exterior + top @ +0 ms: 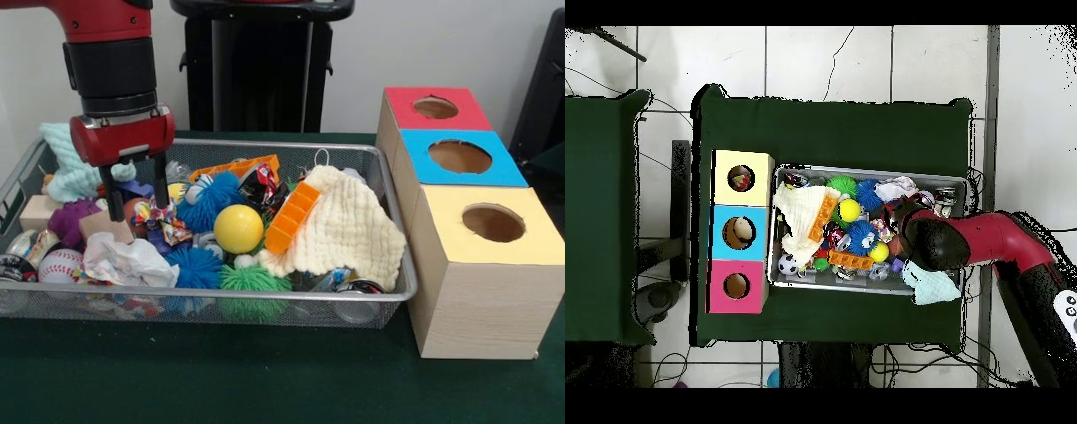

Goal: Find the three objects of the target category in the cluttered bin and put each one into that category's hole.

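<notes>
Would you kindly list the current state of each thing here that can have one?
End effector: open, empty, fingers down among the clutter.
Wire mesh bin: full of clutter.
White plastic bag: crumpled, lying in the bin.
Yellow-topped box hole: something inside, seen from overhead.
Cream knitted cloth: draped over the clutter.

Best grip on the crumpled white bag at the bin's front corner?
Likely from straight above: the white bag lies crumpled on top of the pile in the bin, nothing covering it. Pinch its raised wrinkled middle, a fold the open gripper could close on. The baseball crowds its side.
</notes>
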{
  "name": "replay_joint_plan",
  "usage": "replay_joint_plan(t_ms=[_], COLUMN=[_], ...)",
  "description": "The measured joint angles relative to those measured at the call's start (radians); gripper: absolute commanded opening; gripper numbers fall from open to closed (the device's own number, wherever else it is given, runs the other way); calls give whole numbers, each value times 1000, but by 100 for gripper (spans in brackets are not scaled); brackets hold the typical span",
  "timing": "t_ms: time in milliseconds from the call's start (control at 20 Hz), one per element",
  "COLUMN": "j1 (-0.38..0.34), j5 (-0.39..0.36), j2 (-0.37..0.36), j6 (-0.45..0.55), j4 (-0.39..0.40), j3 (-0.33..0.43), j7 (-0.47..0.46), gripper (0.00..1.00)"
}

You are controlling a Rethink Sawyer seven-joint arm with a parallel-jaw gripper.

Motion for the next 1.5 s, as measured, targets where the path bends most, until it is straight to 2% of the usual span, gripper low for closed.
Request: replay_joint_plan(t_ms=[1050,1500], j1=[-7,-14], j5=[0,0], j2=[-1,-6], j6=[0,0], j4=[5,35], j3=[0,0], j7=[0,0], gripper=[100,100])
